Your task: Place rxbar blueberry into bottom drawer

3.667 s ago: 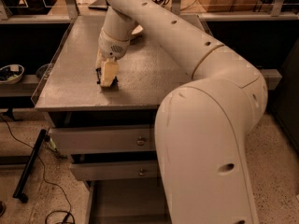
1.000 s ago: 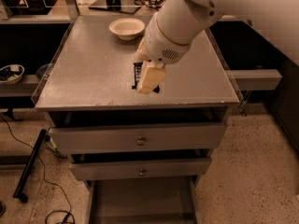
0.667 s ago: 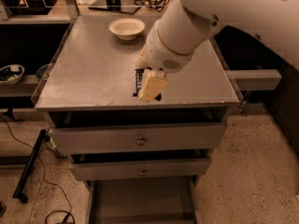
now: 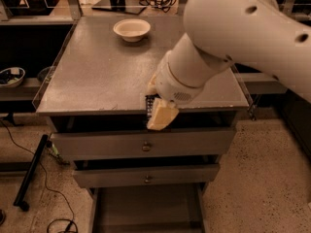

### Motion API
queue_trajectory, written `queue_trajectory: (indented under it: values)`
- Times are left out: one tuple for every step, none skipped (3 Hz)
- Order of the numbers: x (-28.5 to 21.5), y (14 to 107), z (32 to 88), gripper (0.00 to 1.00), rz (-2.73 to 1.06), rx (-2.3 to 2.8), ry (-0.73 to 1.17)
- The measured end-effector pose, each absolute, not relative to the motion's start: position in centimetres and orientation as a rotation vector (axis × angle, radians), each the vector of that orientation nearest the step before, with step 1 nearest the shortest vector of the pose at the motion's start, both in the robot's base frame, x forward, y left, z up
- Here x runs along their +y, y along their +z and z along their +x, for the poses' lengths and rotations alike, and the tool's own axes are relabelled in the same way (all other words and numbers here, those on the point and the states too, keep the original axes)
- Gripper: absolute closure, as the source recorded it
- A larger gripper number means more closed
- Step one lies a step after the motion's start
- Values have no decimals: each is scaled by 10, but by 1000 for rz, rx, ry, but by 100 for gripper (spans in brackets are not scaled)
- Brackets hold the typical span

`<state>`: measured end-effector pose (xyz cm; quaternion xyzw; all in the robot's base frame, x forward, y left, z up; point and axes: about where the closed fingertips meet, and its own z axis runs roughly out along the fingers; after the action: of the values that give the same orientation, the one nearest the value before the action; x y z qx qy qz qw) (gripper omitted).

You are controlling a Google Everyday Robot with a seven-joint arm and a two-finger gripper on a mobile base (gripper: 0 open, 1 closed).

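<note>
The one rxbar blueberry (image 4: 150, 106) sits clamped in my hand (image 4: 158, 116), at the worktop's (image 4: 97, 72) front edge. Straight below my hand are three drawers: two shut, top (image 4: 97, 144) and middle (image 4: 107, 178), and the bottom drawer (image 4: 146, 205) pulled open. One white bowl (image 4: 131, 29) stands far behind my hand.

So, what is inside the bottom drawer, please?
The bottom drawer shows only bare floor; its rear is covered. The gripper holds the rxbar blueberry at the tabletop's front edge.
</note>
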<state>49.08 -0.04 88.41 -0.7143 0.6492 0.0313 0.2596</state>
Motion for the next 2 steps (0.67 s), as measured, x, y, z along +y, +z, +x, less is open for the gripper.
queue_trajectory:
  values:
    - [-6,869,484,100,-1933,1775,111]
    - [-4,848,479,100,-1962,1784,169]
